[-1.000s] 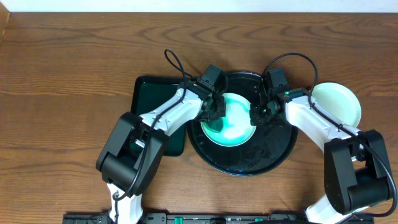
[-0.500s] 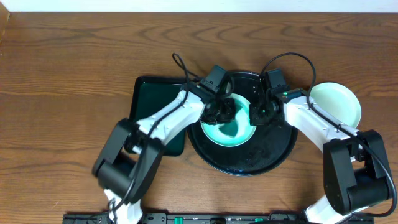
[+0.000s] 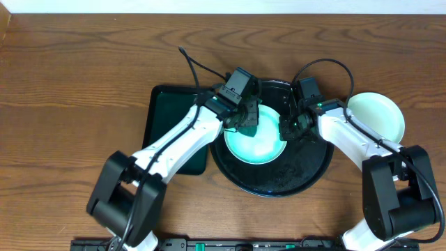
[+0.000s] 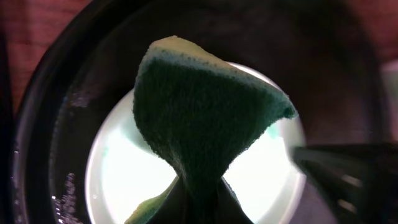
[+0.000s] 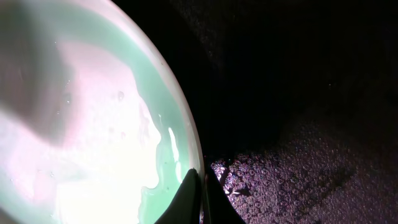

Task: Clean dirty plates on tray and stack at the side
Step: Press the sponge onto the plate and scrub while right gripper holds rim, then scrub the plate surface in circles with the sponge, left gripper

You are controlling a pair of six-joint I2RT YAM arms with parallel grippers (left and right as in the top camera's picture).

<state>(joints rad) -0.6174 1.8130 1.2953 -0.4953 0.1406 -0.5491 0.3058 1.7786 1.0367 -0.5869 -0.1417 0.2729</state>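
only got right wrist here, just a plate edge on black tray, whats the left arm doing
Observer: The left arm has its jaws shut on a green sponge, held over the plate.
Operator: any other plates around
Observer: One pale plate, outside the tray, to its right.
Operator: and on the left
Observer: A dark green rectangular tray beside the black one.
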